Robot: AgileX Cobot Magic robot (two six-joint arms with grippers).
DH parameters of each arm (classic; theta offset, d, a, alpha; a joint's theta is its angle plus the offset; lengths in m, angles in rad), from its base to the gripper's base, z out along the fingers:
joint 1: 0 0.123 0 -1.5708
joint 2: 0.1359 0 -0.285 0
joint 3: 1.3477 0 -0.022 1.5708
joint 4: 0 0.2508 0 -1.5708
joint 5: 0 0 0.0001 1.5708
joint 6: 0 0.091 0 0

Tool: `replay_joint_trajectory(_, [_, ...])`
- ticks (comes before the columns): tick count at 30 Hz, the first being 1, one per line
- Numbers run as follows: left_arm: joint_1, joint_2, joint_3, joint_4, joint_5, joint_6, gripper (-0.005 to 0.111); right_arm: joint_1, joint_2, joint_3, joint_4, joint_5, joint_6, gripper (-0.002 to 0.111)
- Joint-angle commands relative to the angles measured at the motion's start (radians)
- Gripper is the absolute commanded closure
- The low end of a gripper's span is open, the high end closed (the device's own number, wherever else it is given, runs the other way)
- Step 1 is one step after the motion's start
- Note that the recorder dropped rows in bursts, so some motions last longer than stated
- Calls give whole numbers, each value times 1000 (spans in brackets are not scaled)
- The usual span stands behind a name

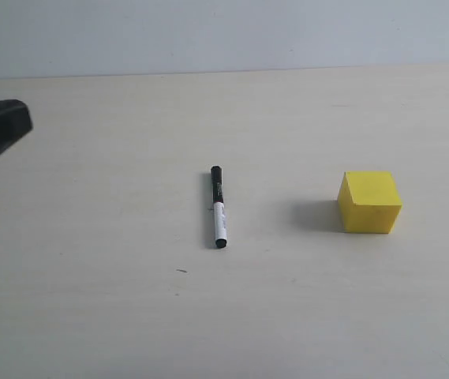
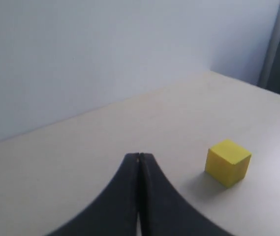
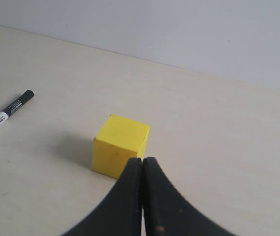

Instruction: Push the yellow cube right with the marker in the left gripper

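Exterior view with two wrist views, read from left to right. At the far left edge of the exterior view a black, blurred part of the left arm enters the scene, above the pale beige tabletop (image 1: 90, 316). The left gripper (image 2: 140, 157) appears in its own wrist view with the jaws pressed together along their whole visible length, so that no gap remains and nothing is held between them.

Near the middle of the tabletop lies the marker (image 1: 218, 207), flat and free, well apart from the left arm and touching no other object. Its black end points toward the far edge of the tabletop. Its white section points toward the near edge and ends in a dark tip. A small dark speck (image 1: 181, 271) marks the surface just nearer than the marker and slightly to its left.

To the right, well apart from the marker, the yellow cube (image 1: 370, 203) stands flat on the tabletop, casting a soft shadow to its left.

The right gripper (image 3: 142, 161) shows only in its wrist view. Its jaws are likewise closed tight on nothing, and their tips overlap the cube's lower edge in that view. They do not touch the cube. A plain grey-blue wall (image 1: 208, 31) closes the scene behind.
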Motion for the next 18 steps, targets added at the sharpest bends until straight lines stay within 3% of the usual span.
replay_joint_trajectory(1, [5, -173, 22, -4, 68, 2, 107, 1, -4, 4, 0, -8, -2, 108])
replay_joint_trajectory(7, [5, -343, 22, -14, 213, 4, 107, 1, -4, 4, 0, -1, -2, 108])
replay_joint_trajectory(15, [5, -402, 22, -13, 222, 4, 107, 1, -4, 4, 0, -1, -2, 108])
replay_joint_trajectory(18, [-28, -404, 22, -13, 227, 4, 107, 1, -4, 4, 0, -1, -2, 108])
